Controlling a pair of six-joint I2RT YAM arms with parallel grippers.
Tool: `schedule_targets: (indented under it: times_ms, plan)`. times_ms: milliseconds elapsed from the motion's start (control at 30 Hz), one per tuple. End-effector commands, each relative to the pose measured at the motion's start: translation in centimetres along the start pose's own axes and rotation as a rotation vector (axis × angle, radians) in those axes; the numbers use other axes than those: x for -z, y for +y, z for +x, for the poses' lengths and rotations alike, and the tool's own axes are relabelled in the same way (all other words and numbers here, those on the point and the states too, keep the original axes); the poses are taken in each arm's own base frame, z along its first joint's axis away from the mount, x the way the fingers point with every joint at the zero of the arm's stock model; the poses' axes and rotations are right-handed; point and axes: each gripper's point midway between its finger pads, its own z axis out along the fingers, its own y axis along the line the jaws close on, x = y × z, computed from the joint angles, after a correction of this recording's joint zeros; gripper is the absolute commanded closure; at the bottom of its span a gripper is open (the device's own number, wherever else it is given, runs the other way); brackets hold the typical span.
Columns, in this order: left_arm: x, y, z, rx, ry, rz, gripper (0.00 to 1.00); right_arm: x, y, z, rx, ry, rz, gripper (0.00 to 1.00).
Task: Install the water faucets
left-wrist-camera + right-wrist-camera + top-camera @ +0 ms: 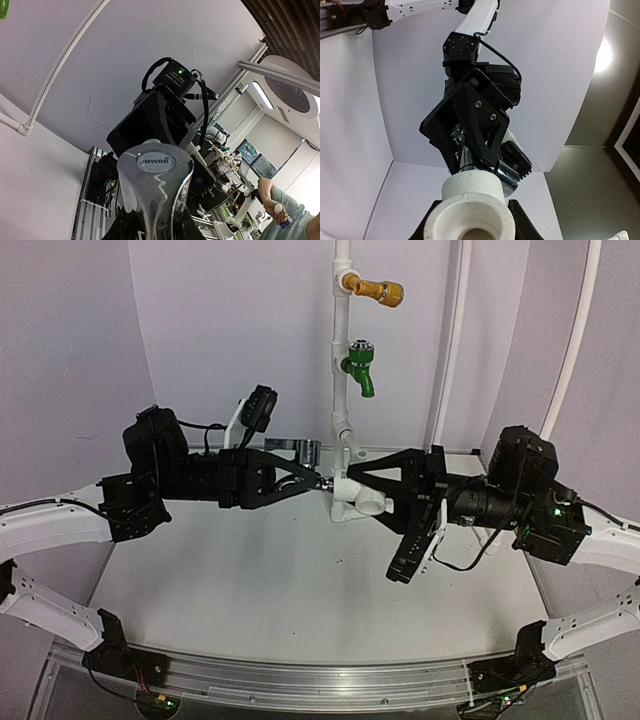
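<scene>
Both grippers meet above the middle of the table. My left gripper (318,481) is shut on the shiny silver tap (297,451), whose lever handle points back and to the left. In the left wrist view the handle (156,170), with a round JMWRR badge, fills the lower middle. My right gripper (350,490) is shut on the short white fitting (362,503). In the right wrist view the fitting (470,207) sits between my black pads (426,225) with its round socket facing the camera. The tap's chrome end (506,176) touches the fitting's far end; how far it is in is hidden.
At the back stands a white upright pipe (342,340) with a yellow-brass tap (380,288) above a green tap (360,365). Two more white pipes (450,350) run up the wall at the right. A metal rail (320,680) lines the table's near edge.
</scene>
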Motion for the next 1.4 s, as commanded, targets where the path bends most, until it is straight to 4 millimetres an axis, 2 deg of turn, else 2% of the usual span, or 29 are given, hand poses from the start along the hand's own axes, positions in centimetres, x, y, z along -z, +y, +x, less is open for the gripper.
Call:
schedule_targets:
  times_ms: [0,333,633,933,1167,1367]
  plan:
    - [-0.2,-3.2,-2.2,-0.080,-0.042,0.080,1.00,-0.2,-2.1,-0.1,0.034,0.007,0.078,1.00]
    - [-0.6,-2.7,-1.7,-0.073,-0.014,0.088,1.00,-0.5,-2.6,-0.1,0.002,0.006,0.114,1.00]
    - [-1.1,-2.2,-1.0,-0.103,0.029,0.083,1.00,-0.6,-4.3,0.7,-0.274,0.029,0.159,1.00]
    - [-1.6,-1.9,-0.5,-0.142,0.041,0.092,1.00,-0.9,-5.0,1.6,-0.490,0.059,0.205,1.00]
    - [-1.2,-2.0,-0.3,-0.165,0.034,0.088,1.00,-0.8,-5.1,2.2,-0.615,0.078,0.227,1.00]
    - [-1.0,-2.2,-0.1,-0.186,0.025,0.104,1.00,-0.4,-6.2,2.4,-0.688,0.066,0.266,1.00]
